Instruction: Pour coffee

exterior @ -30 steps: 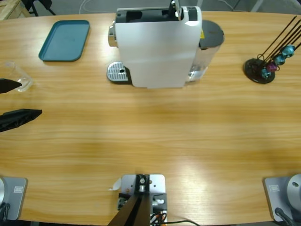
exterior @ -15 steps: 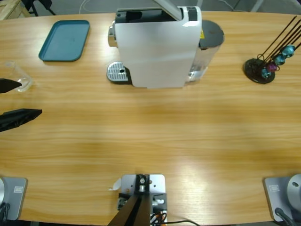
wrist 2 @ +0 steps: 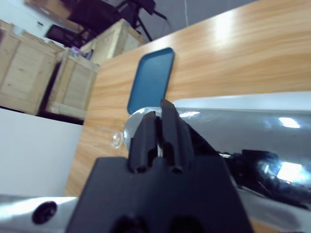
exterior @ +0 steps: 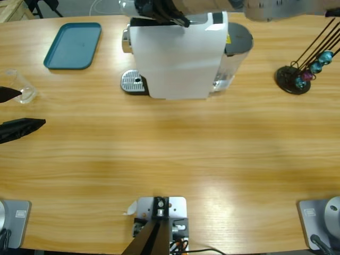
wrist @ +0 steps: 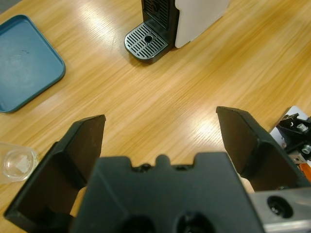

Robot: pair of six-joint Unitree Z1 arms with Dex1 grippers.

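The white coffee machine (exterior: 175,56) stands at the table's far middle, its round drip grille (exterior: 133,82) facing left. My right gripper (exterior: 154,10) reaches in from the top edge and lies over the machine's top. In the right wrist view the right gripper (wrist 2: 158,124) is shut, its jaws pressed together just above the machine's shiny silver lever (wrist 2: 243,126). A clear glass cup (exterior: 24,91) sits at the far left. My left gripper (exterior: 18,110) is open beside the cup, which lies past one jaw and not between them. The left wrist view shows that gripper (wrist: 160,121) open wide, with the cup (wrist: 17,162) at lower left.
A blue tray (exterior: 73,45) lies at the back left, also seen in the left wrist view (wrist: 24,58). A black capsule stand (exterior: 297,74) with coloured capsules stands at the right. Bare wooden tabletop (exterior: 175,154) spreads in front of the machine.
My right arm has come in over the machine's top, covering the silver lever that stood raised before. The left gripper has barely shifted and the cup has not moved.
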